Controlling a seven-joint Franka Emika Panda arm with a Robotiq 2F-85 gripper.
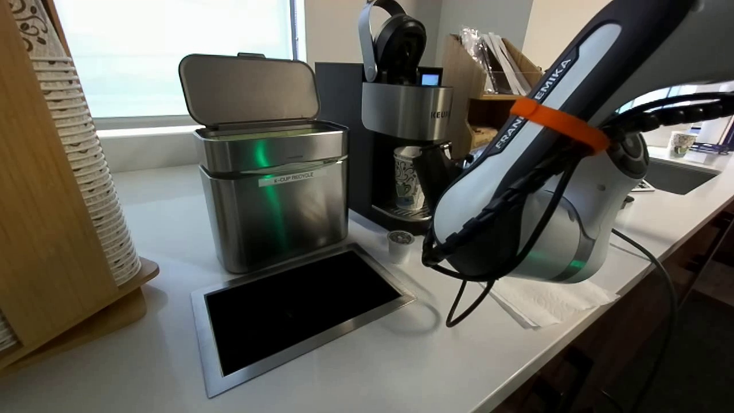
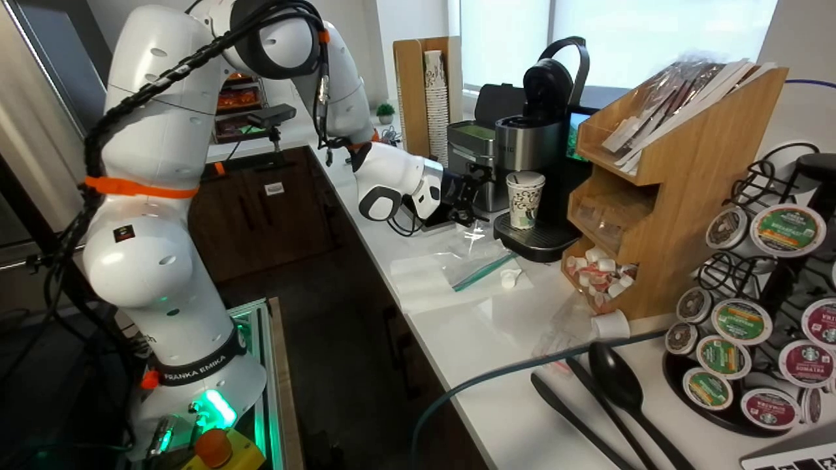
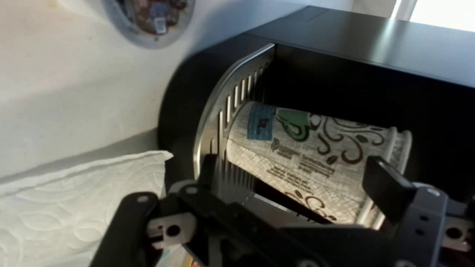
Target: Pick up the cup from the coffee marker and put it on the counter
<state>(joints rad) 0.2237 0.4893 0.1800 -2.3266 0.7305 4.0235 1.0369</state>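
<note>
Standing upright on the drip tray (image 2: 545, 243) of the coffee machine (image 2: 532, 143), the leaf-patterned paper cup (image 2: 524, 203) is just beside the claw (image 2: 486, 197) in an exterior view, with a gap between them. The wrist view shows the claw's fingers (image 3: 386, 187) spread wide, gripping nothing: one near the cup's upper end, the other low by the tray. The machine sits on the tabletop (image 1: 401, 355) next to a steel bin (image 1: 275, 218) whose lid (image 1: 249, 94) is up. A coffee pod (image 1: 400, 246) stands near the machine, and a paper napkin (image 1: 550, 301) lies by the tabletop's edge.
</note>
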